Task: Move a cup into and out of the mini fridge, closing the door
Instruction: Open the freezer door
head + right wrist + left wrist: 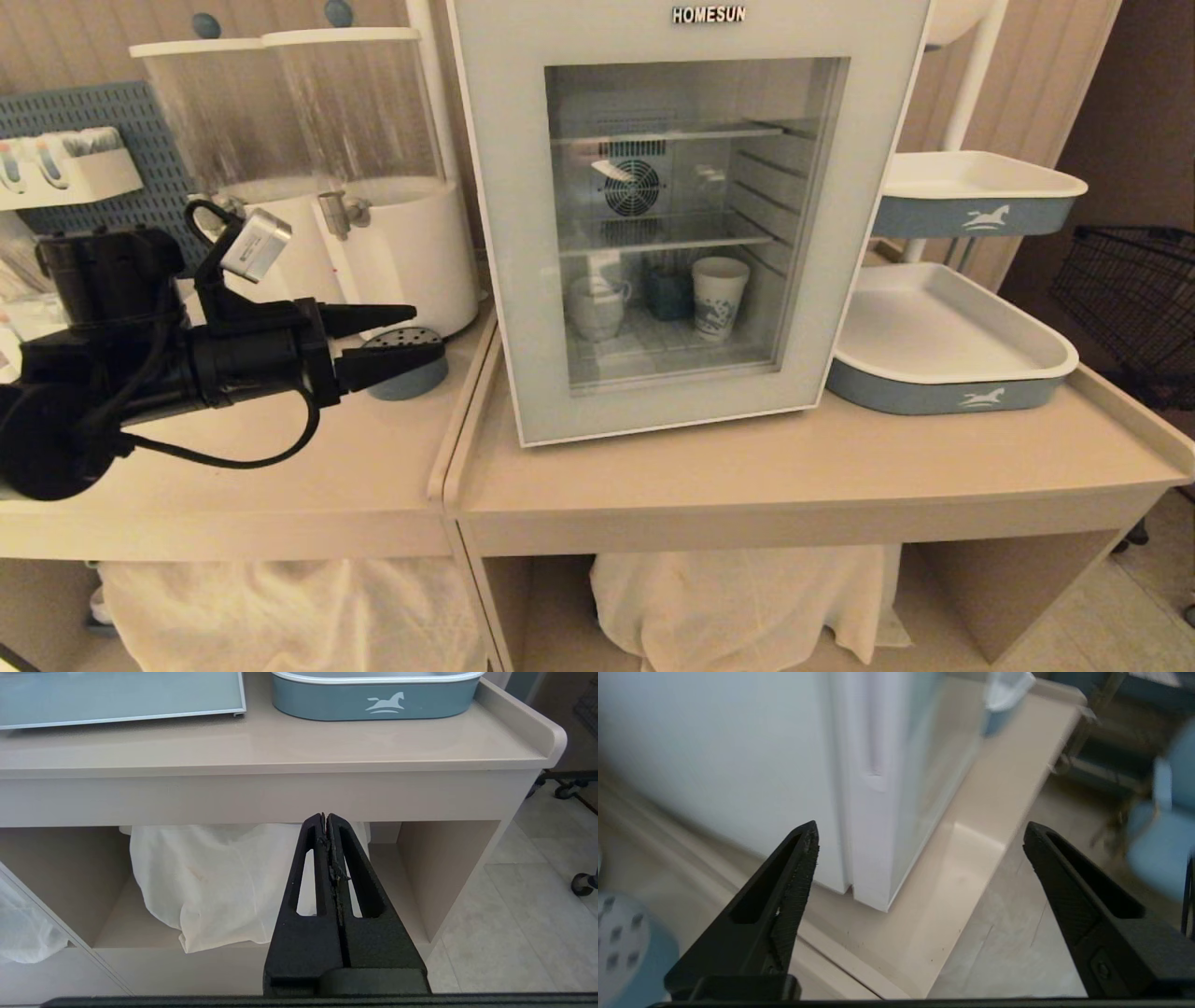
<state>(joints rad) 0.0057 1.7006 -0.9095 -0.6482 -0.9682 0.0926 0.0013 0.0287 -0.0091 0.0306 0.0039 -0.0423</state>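
Mini fridge: the white HOMESUN mini fridge (686,215) stands on the beige counter (803,476), toward its back, with blue-and-white trays to its right.
Door: the door (509,233) is shut flush against the cabinet; its glass window gives a view of the wire shelves and the fan at the back. The left wrist view shows the door's long vertical recess (873,742) along the near edge.
Cup: the cup (596,306), squat and white, sits inside the fridge on the bottom level, at the left behind the glass.
Other items inside: a dark blue cup (668,293) stands in the middle and a taller paper cup (720,297) with blue print to the right, each apart from the white one.
Left gripper: the left gripper (425,336) hovers over the neighbouring counter to the left of the fridge, pointing toward its side, near the door's edge but not touching it. Its fingers (784,896) are spread wide apart with nothing between them.
Behind the left gripper: a blue perforated disc (408,366) and two white drink dispensers (373,187).
Right gripper: the right gripper (325,820) hangs low in front of the counter's open shelf, its fingers pressed together, empty, before a white cloth (210,882).
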